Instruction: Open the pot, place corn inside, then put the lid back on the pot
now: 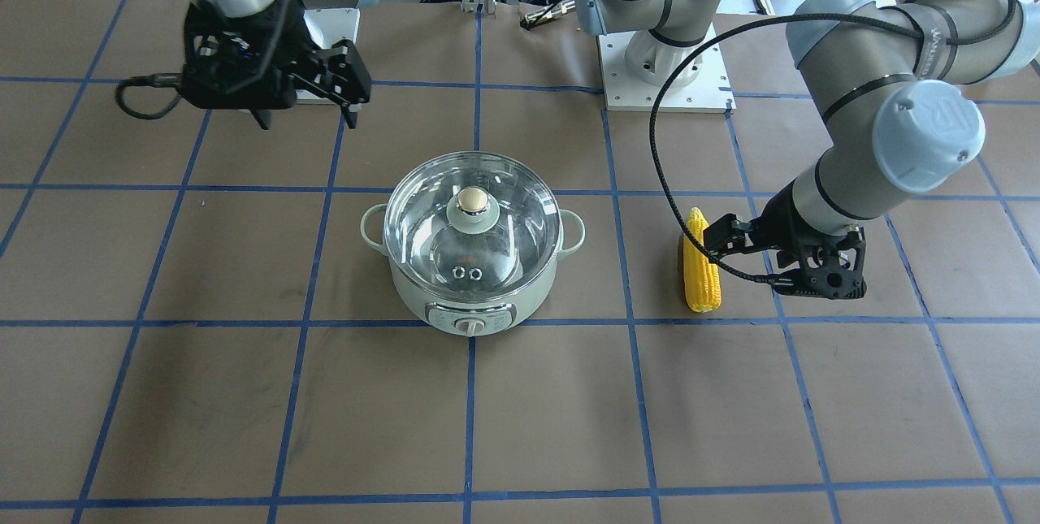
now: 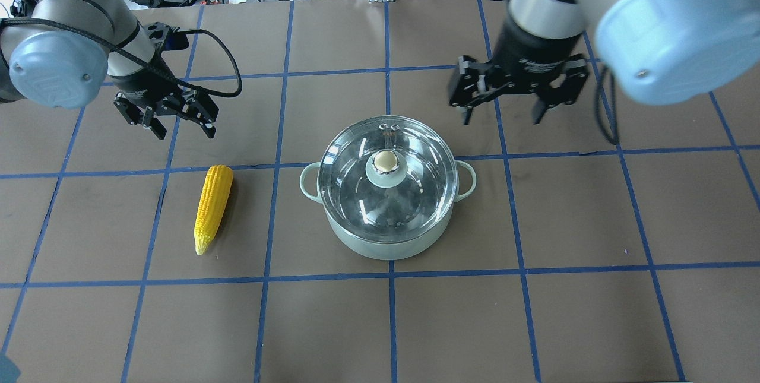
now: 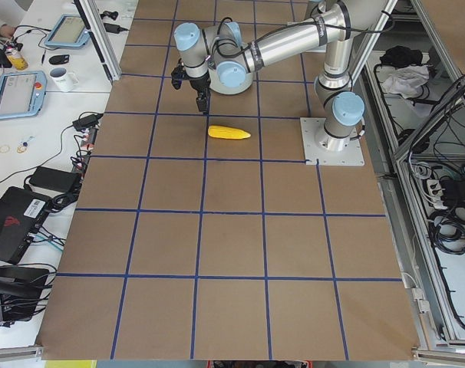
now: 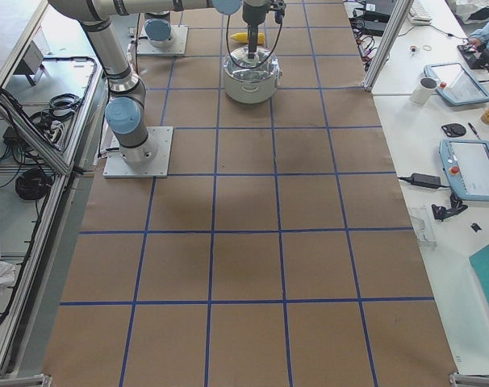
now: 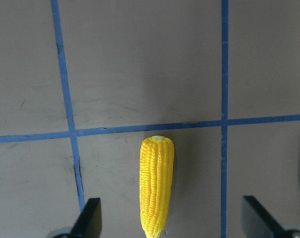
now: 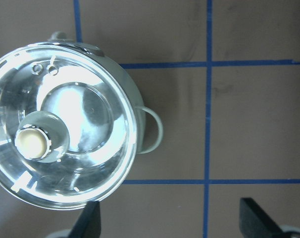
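Risk first. The round clear glass lid [image 2: 415, 193] sits on the pale mint-green electric pot [image 2: 389, 246] at centre table. Its small beige knob [image 2: 386, 161] looks slick, so I judge an off-centre pinch could let the glass slip and drop.

The bright yellow ear of corn [image 2: 212, 208] lies left of the pot, well apart. It is round and tapered, so it may roll from a grip. Laid across, it could bridge the rim and block the lid.

The right gripper [image 2: 502, 119] has its jaws spread wide and empty, hanging past the pot's far-right rim and touching nothing. The left gripper [image 2: 185, 130] is equally wide and empty, hovering beyond the corn's far, blunt end.
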Motion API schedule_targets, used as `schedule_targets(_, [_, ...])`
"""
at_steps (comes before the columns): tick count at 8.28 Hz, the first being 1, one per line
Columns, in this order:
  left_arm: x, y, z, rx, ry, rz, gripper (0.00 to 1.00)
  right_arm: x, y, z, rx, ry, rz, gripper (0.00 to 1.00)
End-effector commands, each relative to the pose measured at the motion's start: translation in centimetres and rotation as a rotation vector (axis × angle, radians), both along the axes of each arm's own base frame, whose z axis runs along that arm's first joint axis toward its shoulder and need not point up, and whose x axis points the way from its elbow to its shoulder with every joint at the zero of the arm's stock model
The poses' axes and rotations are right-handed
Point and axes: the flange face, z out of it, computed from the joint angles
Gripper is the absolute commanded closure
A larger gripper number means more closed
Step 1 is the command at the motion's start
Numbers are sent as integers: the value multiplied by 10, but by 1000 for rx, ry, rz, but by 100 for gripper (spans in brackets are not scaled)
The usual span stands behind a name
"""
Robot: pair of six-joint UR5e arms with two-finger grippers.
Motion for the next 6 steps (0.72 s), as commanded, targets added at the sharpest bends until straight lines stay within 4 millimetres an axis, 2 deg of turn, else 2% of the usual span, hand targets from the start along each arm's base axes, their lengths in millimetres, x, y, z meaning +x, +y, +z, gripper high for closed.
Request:
schedule_targets(1, [0, 8, -55, 109, 19, -11, 0, 137, 13, -59, -38, 35, 3, 0])
schedule_targets(3, [8, 4, -88, 172, -42, -28, 0, 147, 5, -74, -40, 31, -14, 0])
schedule_targets(5, [5, 19, -111, 221, -32, -32, 0, 153, -12, -106, -18, 49, -13, 0])
schedule_targets(6, [3, 29, -128, 237, -28, -22, 0, 158, -21, -130, 6, 57, -17, 0])
